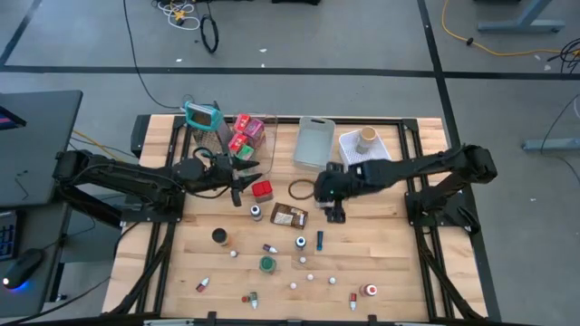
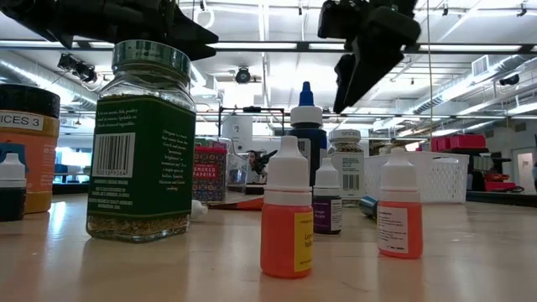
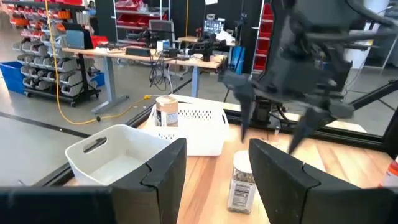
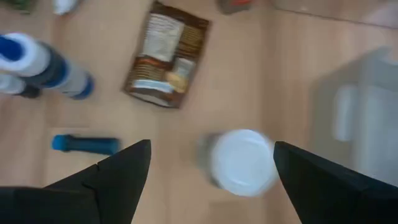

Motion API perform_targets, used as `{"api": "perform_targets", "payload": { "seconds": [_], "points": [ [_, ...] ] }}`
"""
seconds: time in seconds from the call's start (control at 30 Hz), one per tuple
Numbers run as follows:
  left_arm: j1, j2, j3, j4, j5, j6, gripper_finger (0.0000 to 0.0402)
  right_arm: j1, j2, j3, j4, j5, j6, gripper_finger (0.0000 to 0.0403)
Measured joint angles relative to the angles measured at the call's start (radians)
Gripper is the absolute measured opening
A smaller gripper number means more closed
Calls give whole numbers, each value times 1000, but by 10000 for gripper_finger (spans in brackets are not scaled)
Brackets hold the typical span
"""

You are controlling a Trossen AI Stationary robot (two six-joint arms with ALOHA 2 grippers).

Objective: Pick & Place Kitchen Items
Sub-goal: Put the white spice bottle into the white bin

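My right gripper (image 1: 335,214) hangs open over the table's middle, pointing steeply down. A small jar with a white lid (image 4: 244,162) stands upright on the wood right under it, between its two fingertips but below them. The left wrist view shows this jar (image 3: 241,183) clear of the right gripper (image 3: 273,130). My left gripper (image 1: 246,178) is held level above the table's left half, open, with nothing between its fingers (image 3: 165,174). A red box (image 1: 262,189) sits just near of it. A brown packet (image 1: 289,215) and a blue tube (image 1: 320,240) lie close to the jar.
A clear bin (image 1: 314,143) and a white basket (image 1: 376,149) holding a tan jar stand at the far edge. A teal-framed grater (image 1: 204,118) and a bin of red packets (image 1: 249,131) are at far left. Several small bottles and jars dot the near half.
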Motion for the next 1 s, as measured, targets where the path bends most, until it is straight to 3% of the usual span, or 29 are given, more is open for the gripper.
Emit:
{"api": "perform_targets", "payload": {
  "seconds": [0.1, 0.2, 0.33, 0.53, 0.8, 1.0],
  "points": [
    [0, 0, 0, -8, 0, -3, 183, 25, -20, -77, 71, -35, 39, 350],
    [0, 0, 0, -5, 0, 1, 183, 37, -46, -127, 141, 9, 49, 350],
    [0, 0, 0, 6, 0, 1, 183, 37, -97, -132, 140, 70, 11, 350],
    [0, 0, 0, 9, -33, 1, 183, 38, -232, -142, 186, 73, -15, 350],
    [0, 0, 0, 6, -27, -2, 183, 38, -305, -497, 760, 25, -123, 350],
    [0, 0, 0, 6, -24, -2, 183, 37, -305, -656, 963, 17, -74, 350]
  ]
}}
